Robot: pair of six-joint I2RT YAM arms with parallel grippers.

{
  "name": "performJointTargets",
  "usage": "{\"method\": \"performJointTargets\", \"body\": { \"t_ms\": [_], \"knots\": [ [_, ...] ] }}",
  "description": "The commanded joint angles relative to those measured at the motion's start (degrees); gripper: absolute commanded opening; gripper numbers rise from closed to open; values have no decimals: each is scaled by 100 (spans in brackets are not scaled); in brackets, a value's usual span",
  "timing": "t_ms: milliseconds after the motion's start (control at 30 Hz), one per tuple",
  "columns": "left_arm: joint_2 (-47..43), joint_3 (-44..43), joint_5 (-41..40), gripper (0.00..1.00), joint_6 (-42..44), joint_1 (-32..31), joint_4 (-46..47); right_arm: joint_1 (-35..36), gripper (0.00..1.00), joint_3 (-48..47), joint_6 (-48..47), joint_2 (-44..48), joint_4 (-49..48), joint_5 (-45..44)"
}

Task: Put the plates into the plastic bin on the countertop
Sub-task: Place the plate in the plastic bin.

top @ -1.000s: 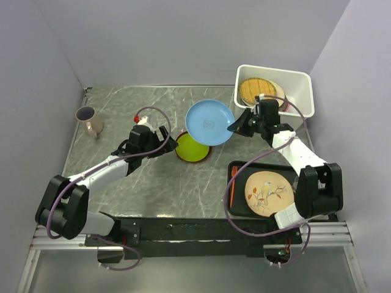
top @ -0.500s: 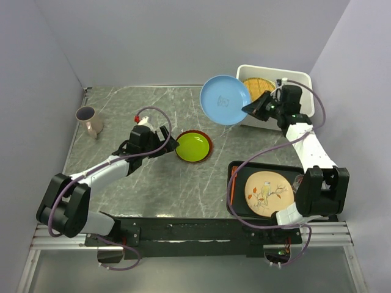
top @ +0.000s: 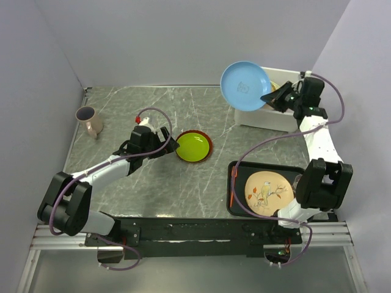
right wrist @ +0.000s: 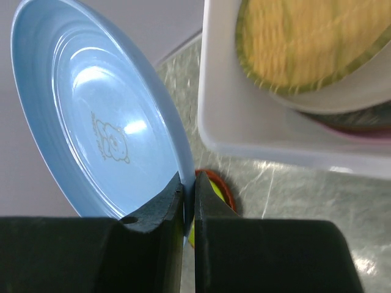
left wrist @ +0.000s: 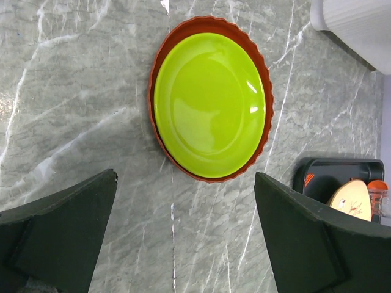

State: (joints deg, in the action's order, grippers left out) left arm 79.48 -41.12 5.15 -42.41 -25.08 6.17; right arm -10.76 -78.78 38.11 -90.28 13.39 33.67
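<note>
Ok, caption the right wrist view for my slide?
Right gripper pinches a round blue plate by its rim beside the white plastic bin holding plates.

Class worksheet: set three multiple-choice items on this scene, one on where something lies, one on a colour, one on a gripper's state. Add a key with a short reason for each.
1. Where does the glossy yellow-green round plate lie?
A. In the white plastic tub
B. On the black tray
C. On the red-orange fluted plate on the grey-green marble-look countertop

2. What colour is the bear-marked round plate pinched in the right gripper?
A. Light blue
B. Pink
C. Dark grey

3. How is the left gripper?
A. Shut on the mug
B. Open and empty
C. Shut on nothing

Key:
1 C: the left wrist view shows it nested on the red-orange plate.
2 A: the right wrist view shows its pale blue face, rim between the jaws.
3 B: its fingers stand wide apart with nothing between them.
</note>
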Motion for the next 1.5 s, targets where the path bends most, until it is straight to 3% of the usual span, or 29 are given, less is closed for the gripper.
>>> {"method": "performJointTargets", "body": {
  "t_ms": [0, 500, 1000, 1467],
  "knots": [
    [-29, -18, 127, 99, 146, -23, 147, -338, 4, -664, 188, -357, -196, 113],
    [15, -1, 57, 99, 181, -23, 60, -822, 4, -1482, 452, -1422, -197, 201],
    [67, -124, -102, 99, 198, -23, -187, -848, 8, -1939, 408, -2090, -12, -141],
    [146, -141, -84, 99, 163, -23, -178, -778, 21, -2203, 276, -2319, 262, -458]
  ]
}}
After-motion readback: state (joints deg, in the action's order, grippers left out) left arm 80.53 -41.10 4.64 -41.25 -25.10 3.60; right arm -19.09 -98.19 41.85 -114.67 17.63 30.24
